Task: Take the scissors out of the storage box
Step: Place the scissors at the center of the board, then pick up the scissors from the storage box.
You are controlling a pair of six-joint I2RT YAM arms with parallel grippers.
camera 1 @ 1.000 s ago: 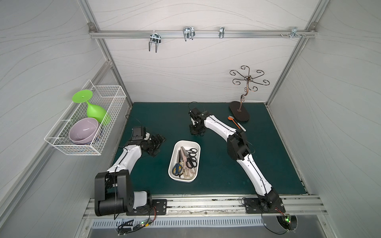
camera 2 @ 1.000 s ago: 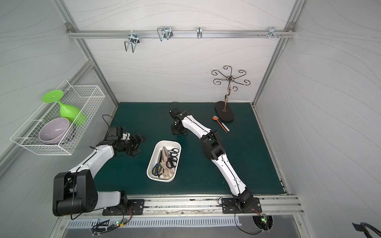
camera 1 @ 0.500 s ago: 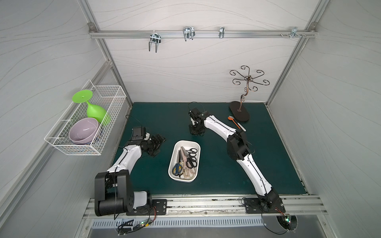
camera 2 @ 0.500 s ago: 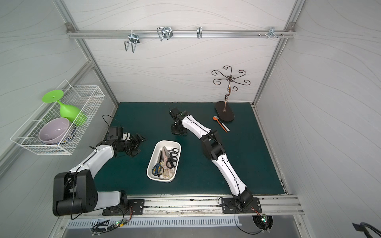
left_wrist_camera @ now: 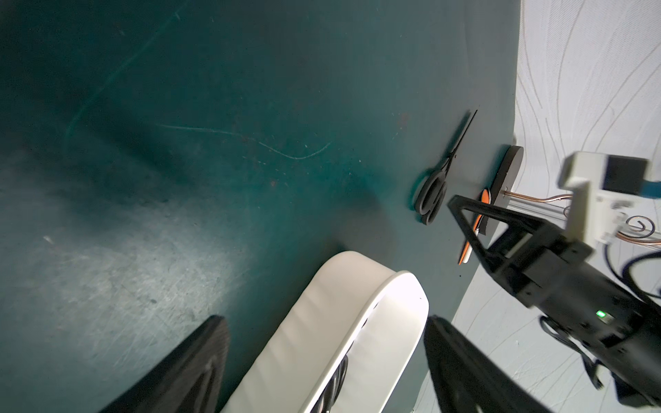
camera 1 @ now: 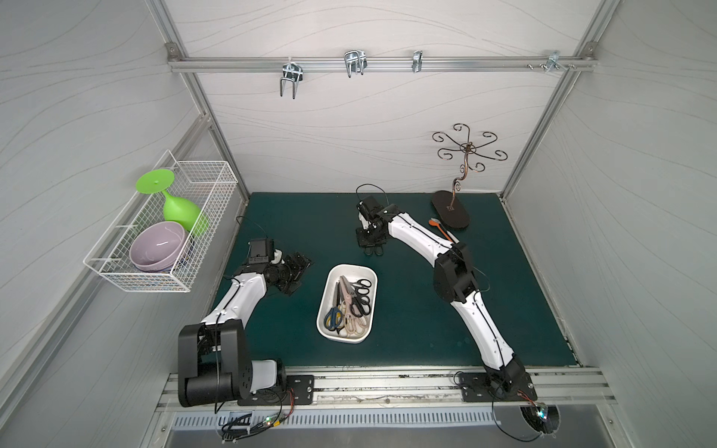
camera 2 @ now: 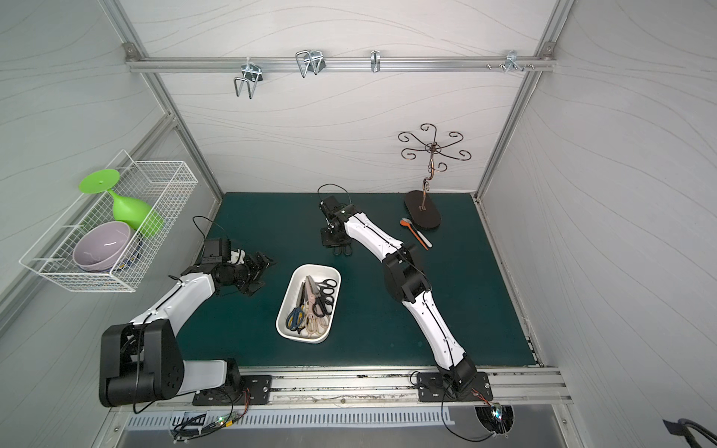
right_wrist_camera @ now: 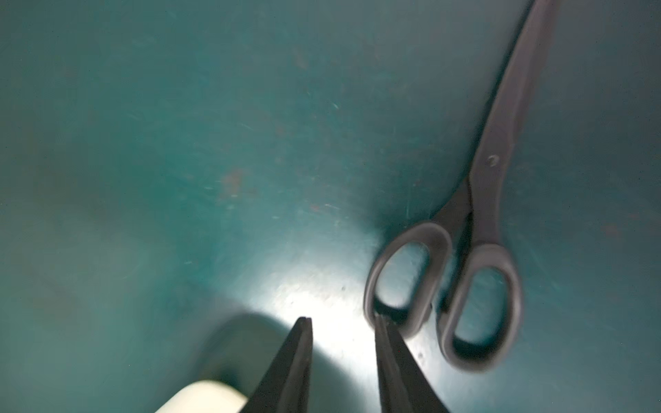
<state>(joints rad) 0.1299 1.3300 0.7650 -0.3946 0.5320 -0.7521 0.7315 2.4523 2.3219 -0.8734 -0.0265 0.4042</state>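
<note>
Right tool [right_wrist_camera: 342, 320]: your fingers stand apart with nothing between them; one tip sits just beside a handle loop of the black scissors [right_wrist_camera: 491, 168].
Black scissors: you have them lying flat on the table [camera 1: 426, 310], outside the storage box [camera 1: 351, 266], toward the back wall.
Storage box: mid-table, between your two arms; the other scissors [camera 1: 351, 306] lie piled inside, black, blue, pink and cream handles showing.
Left tool [camera 1: 300, 273]: your fingers are spread wide, gripping nothing, near the box's left side but apart from it.
Beyond: an orange spoon [camera 1: 434, 222] lies beside the dark base of the wire stand [camera 1: 450, 211].
</note>
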